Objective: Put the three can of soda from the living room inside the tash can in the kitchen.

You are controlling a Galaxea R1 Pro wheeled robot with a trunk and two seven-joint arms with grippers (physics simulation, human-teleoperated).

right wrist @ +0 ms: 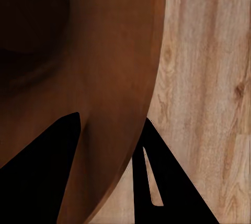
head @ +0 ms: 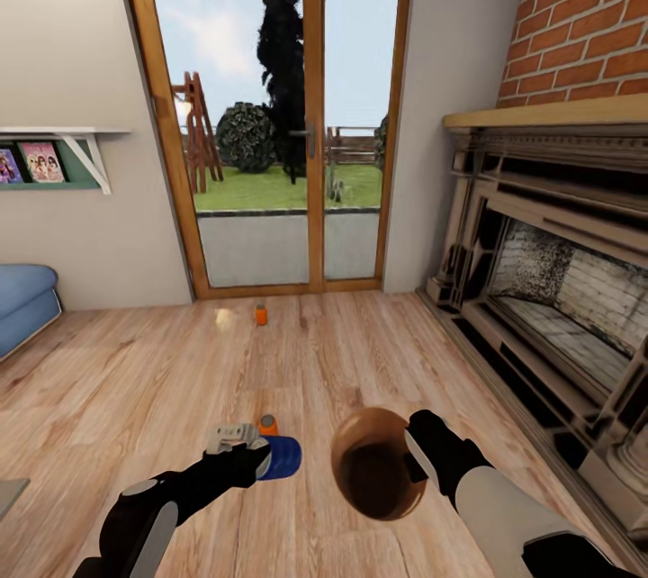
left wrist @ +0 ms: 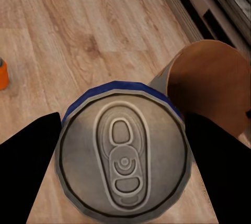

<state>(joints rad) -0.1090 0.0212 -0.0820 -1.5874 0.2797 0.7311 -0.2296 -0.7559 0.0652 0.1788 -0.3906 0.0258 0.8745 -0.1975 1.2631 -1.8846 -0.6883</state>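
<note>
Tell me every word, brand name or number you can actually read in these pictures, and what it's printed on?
None can be read.
Blue soda can in the left pincer: its grey top shows a pull tab, no lettering; its side shows no label.
Orange soda can by the glass doors: too small to read.
Two colourful covers on the wall shelf: pictures show, any titles too blurred.
Trash can: no markings.

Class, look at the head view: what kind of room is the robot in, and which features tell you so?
Most likely a living room: a stone fireplace under a brick chimney, wood-framed glass doors to a garden, and a wood-plank floor.
</note>
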